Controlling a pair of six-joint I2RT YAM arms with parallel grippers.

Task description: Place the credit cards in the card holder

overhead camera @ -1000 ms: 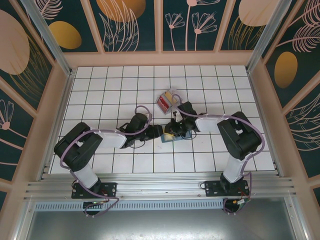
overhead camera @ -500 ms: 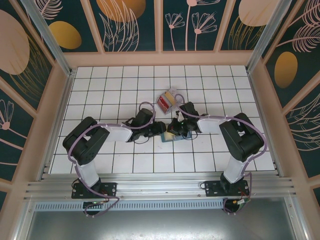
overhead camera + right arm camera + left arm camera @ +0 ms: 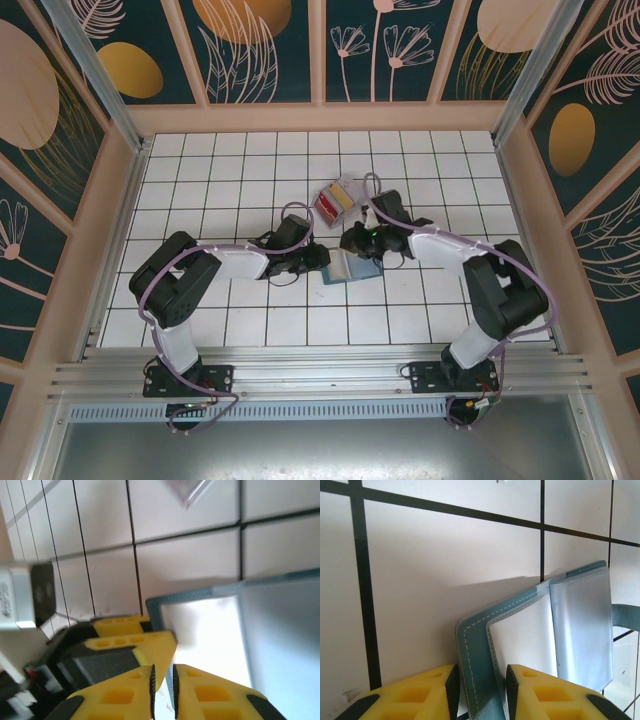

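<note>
Your left gripper (image 3: 480,689) straddles a teal cover corner of the card holder (image 3: 580,630); can't tell if it's clamped. Right gripper (image 3: 162,680) is barely parted and empty, over the holder's clear page. The holder lies open mid-table (image 3: 250,180). The credit cards (image 3: 331,203) sit just far of it, in the clear box (image 3: 347,184).

Nothing legible; dark marks on the white block (image 3: 17,597) are blurred.

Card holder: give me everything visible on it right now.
The card holder is a flat teal wallet with pale stitching and clear blue-grey pocket pages, lying open on the white tiled table. The left hand pinches its cover edge between yellow fingers. The right hand is at its inner page; contact unclear.
</note>
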